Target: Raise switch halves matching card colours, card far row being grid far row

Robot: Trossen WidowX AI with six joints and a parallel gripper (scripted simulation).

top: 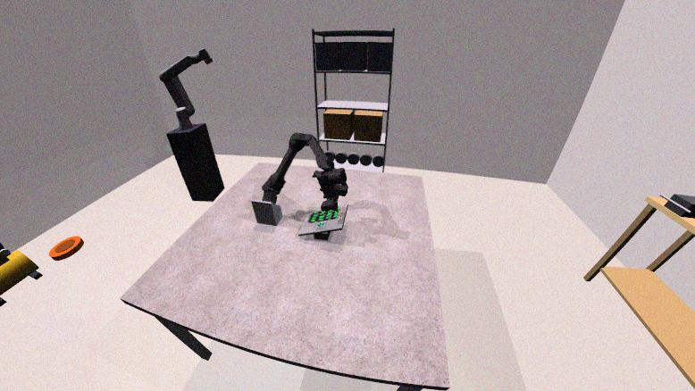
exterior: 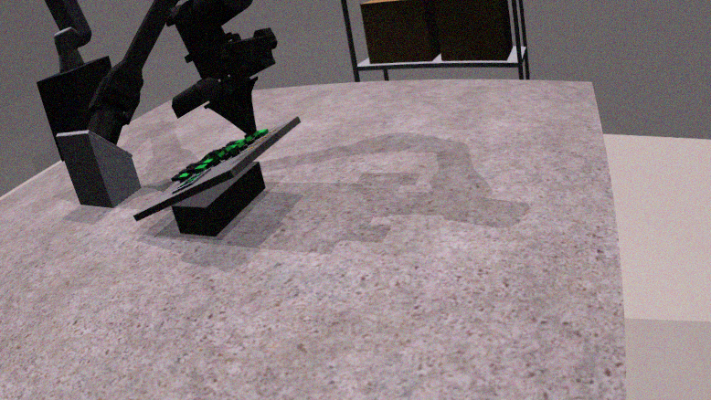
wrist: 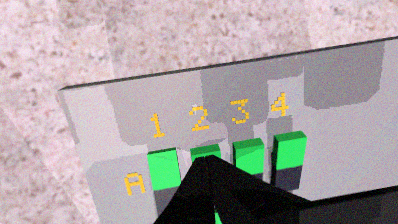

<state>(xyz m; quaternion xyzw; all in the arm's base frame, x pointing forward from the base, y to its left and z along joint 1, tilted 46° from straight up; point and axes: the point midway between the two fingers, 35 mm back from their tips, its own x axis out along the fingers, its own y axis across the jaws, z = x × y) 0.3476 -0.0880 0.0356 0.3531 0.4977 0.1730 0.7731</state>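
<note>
You are pressing with the gripper (wrist: 212, 162) pinched closed and empty, its tip on switch A2 (wrist: 205, 151) just below the panel's (wrist: 340, 135) "2" label; keep pushing straight down, avoiding neighbouring rockers.

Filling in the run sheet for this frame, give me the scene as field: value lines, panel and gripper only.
panel: grey switch panel, tilted on a dark block on the table
labels in wrist view: row A, columns 1 to 4
row A switches: four green halves showing; switch 4 also shows its dark grey half
gripper: shut, holding nothing, tip over switch A2
contact with A2: cannot tell
card: too small to read
</note>
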